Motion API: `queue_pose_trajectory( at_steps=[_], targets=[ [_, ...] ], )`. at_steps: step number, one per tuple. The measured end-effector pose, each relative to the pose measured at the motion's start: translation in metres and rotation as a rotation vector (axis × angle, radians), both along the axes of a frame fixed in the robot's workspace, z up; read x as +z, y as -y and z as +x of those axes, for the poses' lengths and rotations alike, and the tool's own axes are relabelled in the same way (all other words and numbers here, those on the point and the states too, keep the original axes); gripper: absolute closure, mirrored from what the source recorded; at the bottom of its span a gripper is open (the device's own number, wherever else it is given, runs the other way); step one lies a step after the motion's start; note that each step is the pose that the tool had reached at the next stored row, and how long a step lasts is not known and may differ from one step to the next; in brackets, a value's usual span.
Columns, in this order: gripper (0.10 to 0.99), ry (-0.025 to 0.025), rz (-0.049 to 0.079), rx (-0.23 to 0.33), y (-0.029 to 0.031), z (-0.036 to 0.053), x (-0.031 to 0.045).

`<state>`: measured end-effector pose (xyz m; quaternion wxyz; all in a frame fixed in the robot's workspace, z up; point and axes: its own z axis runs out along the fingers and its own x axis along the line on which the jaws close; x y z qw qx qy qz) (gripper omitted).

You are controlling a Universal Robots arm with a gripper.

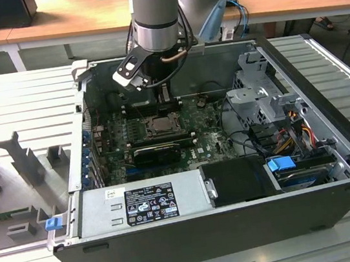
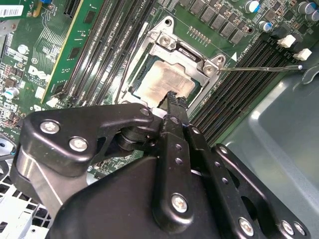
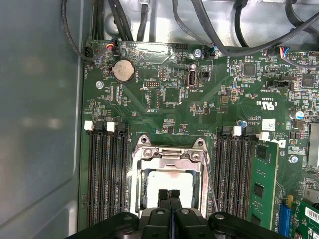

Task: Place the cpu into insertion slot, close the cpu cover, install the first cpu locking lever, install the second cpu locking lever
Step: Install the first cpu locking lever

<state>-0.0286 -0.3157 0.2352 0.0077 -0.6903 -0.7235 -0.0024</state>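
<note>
First wrist view: my gripper is clenched, fingertips pressed together and grasping nothing. It hangs directly above the cpu, which lies flat in the insertion slot with the cpu cover apparently down around it. In the second wrist view, a thin locking lever juts from the socket corner, its long axis crossing the memory slots; I judge it unlatched.

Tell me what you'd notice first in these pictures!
A big robot arm dips into an open computer case in the exterior view. In both wrist views its black tool, fingertips shut together, hovers right over the shiny cpu, which sits framed by the silvery cpu cover on the green motherboard.
</note>
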Motion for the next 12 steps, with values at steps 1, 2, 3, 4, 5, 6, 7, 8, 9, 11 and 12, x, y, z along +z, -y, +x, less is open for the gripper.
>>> queue_pose_trajectory(
  at_steps=[1,2,3,4,5,6,7,8,9,11,12],
  targets=[
    [0.980,-0.0001,0.000,0.000,0.0000,0.0000,0.0000],
    [0.980,-0.0001,0.000,0.000,0.0000,0.0000,0.0000],
    [0.980,-0.0001,0.000,0.000,0.0000,0.0000,0.0000],
    [0.980,0.0000,0.000,0.000,0.0000,0.0000,0.0000],
    [0.980,-0.0001,0.000,0.000,0.0000,0.0000,0.0001],
    [0.980,0.0000,0.000,0.000,0.0000,0.0000,0.0002],
    [0.980,-0.0002,0.000,0.000,0.0000,0.0000,0.0007],
    [0.980,-0.0001,0.000,0.000,0.0000,0.0000,0.0012],
    [0.980,-0.0001,0.000,0.000,0.0000,0.0000,0.0018],
    [0.980,0.0000,0.000,0.000,0.0000,0.0000,0.0054],
    [0.980,0.0000,0.000,0.000,0.0000,0.0000,0.0083]
  ],
)
